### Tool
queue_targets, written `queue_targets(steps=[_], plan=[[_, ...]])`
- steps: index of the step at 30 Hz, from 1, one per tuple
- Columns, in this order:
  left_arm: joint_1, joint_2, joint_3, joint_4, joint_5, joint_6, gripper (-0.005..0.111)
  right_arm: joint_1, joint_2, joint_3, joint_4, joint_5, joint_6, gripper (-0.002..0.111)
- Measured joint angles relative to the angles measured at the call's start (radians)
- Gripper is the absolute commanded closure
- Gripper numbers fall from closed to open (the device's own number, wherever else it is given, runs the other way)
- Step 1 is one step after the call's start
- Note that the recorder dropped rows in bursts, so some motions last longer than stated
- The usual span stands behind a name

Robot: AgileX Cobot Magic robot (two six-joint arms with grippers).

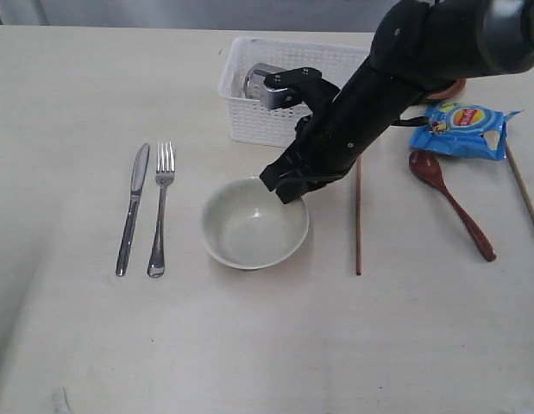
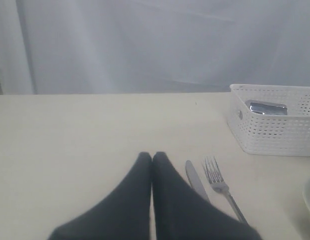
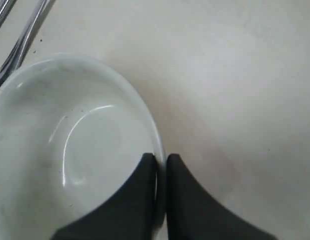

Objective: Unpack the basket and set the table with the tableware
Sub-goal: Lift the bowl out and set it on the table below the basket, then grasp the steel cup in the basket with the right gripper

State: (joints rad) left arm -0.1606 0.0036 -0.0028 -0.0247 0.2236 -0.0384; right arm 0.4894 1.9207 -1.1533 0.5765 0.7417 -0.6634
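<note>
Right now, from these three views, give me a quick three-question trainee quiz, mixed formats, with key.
1. True or false: the right gripper is pinching the rim of the bowl.
2. What sits inside the basket? A) chip bag B) steel cup C) chopstick
3. Fill in: the knife lies on the table right beside the ____.

Key: 1 true; 2 B; 3 fork.
</note>
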Motion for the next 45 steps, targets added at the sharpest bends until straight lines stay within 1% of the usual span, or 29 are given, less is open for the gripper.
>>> queue_targets(steps=[7,8,10,14,15,16,19,22,27,28,29,30,31,32,35,37,39,42,45], plan=[[0.0,0.0,0.0,0.0,0.0,0.0,0.107,-0.004,-0.03,0.0,-0.061,0.018,0.013,0.108],[0.0,0.0,0.0,0.0,0.0,0.0,0.107,-0.004,-0.032,0.0,-0.071,0.025,0.018,0.106],[0.0,0.0,0.0,0.0,0.0,0.0,0.107,-0.004,-0.032,0.002,-0.083,0.038,0.035,0.095],[0.0,0.0,0.0,0.0,0.0,0.0,0.107,-0.004,-0.032,0.003,-0.104,0.045,0.042,0.061],[0.0,0.0,0.0,0.0,0.0,0.0,0.107,-0.004,-0.032,0.003,-0.106,0.045,0.044,0.057],[0.0,0.0,0.0,0.0,0.0,0.0,0.107,-0.004,-0.032,0.003,-0.108,0.045,0.044,0.055],[0.0,0.0,0.0,0.0,0.0,0.0,0.107,-0.004,-0.034,-0.008,-0.112,0.052,0.065,0.058],[0.0,0.0,0.0,0.0,0.0,0.0,0.107,-0.004,-0.057,-0.06,-0.134,0.085,0.099,0.059],[0.0,0.0,0.0,0.0,0.0,0.0,0.107,-0.004,-0.117,-0.233,-0.249,0.137,0.24,0.059],[0.0,0.0,0.0,0.0,0.0,0.0,0.107,-0.004,-0.128,-0.312,-0.301,0.137,0.324,0.059],[0.0,0.0,0.0,0.0,0.0,0.0,0.107,-0.004,-0.13,-0.344,-0.319,0.138,0.363,0.059],[0.0,0.0,0.0,0.0,0.0,0.0,0.107,-0.004,-0.12,-0.421,-0.356,0.138,0.467,0.059],[0.0,0.0,0.0,0.0,0.0,0.0,0.107,-0.004,-0.107,-0.45,-0.374,0.138,0.51,0.059],[0.0,0.0,0.0,0.0,0.0,0.0,0.107,-0.004,-0.069,-0.513,-0.406,0.138,0.634,0.059],[0.0,0.0,0.0,0.0,0.0,0.0,0.107,-0.006,0.047,-0.599,-0.441,0.138,0.856,0.059],[0.0,0.0,0.0,0.0,0.0,0.0,0.107,-0.018,0.13,-0.622,-0.43,0.138,0.941,0.059],[0.0,0.0,0.0,0.0,0.0,0.0,0.107,-0.053,0.202,-0.629,-0.368,0.142,0.994,0.059],[0.0,0.0,0.0,0.0,0.0,0.0,0.107,-0.127,0.255,-0.629,-0.217,0.146,1.008,0.059],[0.0,0.0,0.0,0.0,0.0,0.0,0.107,-0.148,0.26,-0.629,-0.18,0.111,1.007,0.059]])
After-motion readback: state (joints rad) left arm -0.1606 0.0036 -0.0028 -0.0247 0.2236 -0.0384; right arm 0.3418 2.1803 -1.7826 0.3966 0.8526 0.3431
